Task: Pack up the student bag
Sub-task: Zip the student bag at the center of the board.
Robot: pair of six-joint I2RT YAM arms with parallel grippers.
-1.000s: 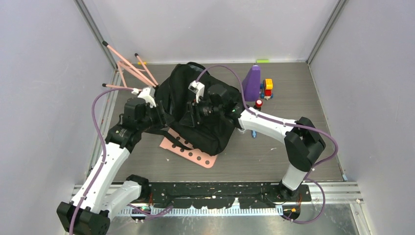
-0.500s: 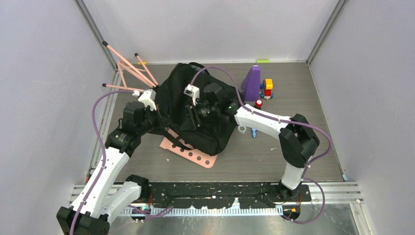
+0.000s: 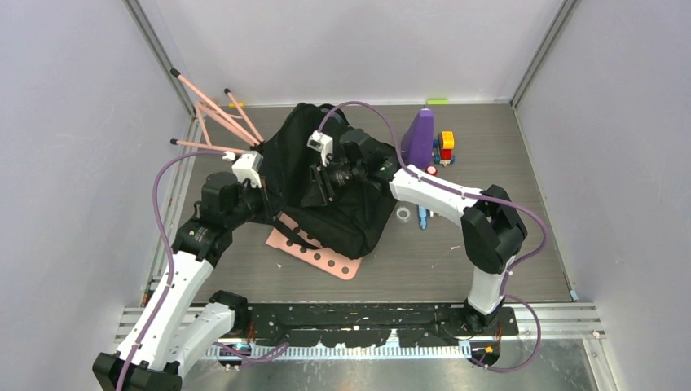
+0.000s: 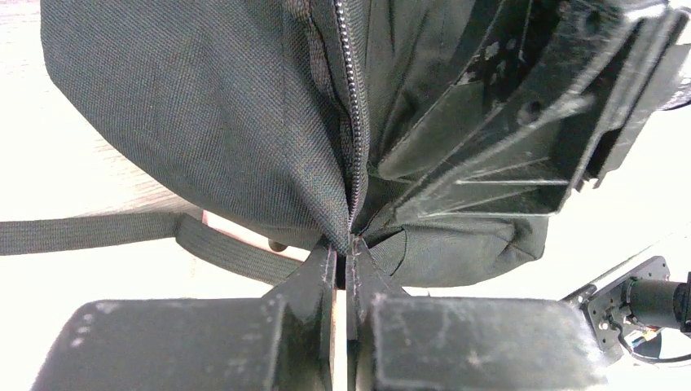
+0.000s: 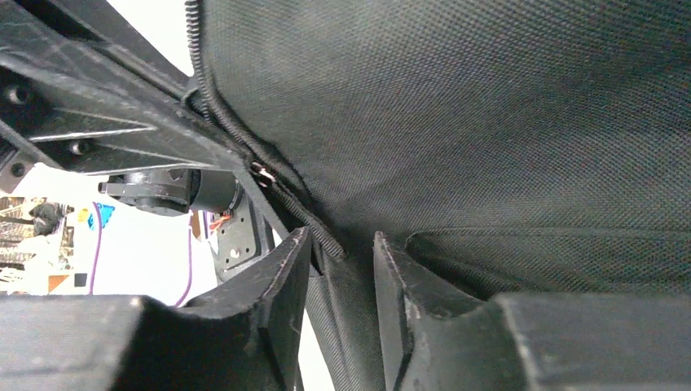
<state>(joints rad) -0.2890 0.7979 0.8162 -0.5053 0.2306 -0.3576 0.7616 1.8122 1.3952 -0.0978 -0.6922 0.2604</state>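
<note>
The large black soft fabric student bag (image 3: pixel 336 213) is found slumped near the middle of the grey wood-grain table (image 3: pixel 505 155), lying partly on a flat pink perforated board (image 3: pixel 327 261) whose near edge projects from beneath it. The bag's mouth is seen open, with the black zipper track (image 4: pixel 352 122) running down its rim. At the bag's left flank, the left gripper (image 4: pixel 342 254) is pressed together on the bag, the rim fabric at the foot of the zipper being pinched between its fingertips; a black webbing shoulder strap (image 4: pixel 90 231) is trailed across the table beside that flank. On the bag's upper face, the right gripper (image 5: pixel 342 241) is set with its fingers partly apart and a fold of the zippered rim lying between them; whether that fold is clamped cannot be told. A small metal zipper pull (image 5: pixel 262 173) is noted on the rim just above those fingers. Beyond the bag's far left corner, a bundle of thin pink rods (image 3: pixel 218 116) is leaned against the wall. To the bag's right, a purple cone-shaped object (image 3: pixel 420 137) stands near it, with a stack of coloured toy blocks (image 3: pixel 446 147) just beside. A small clear ring (image 3: pixel 402 213) and a small blue item (image 3: pixel 422 218) lie on the table close to the bag's near right side.
</note>
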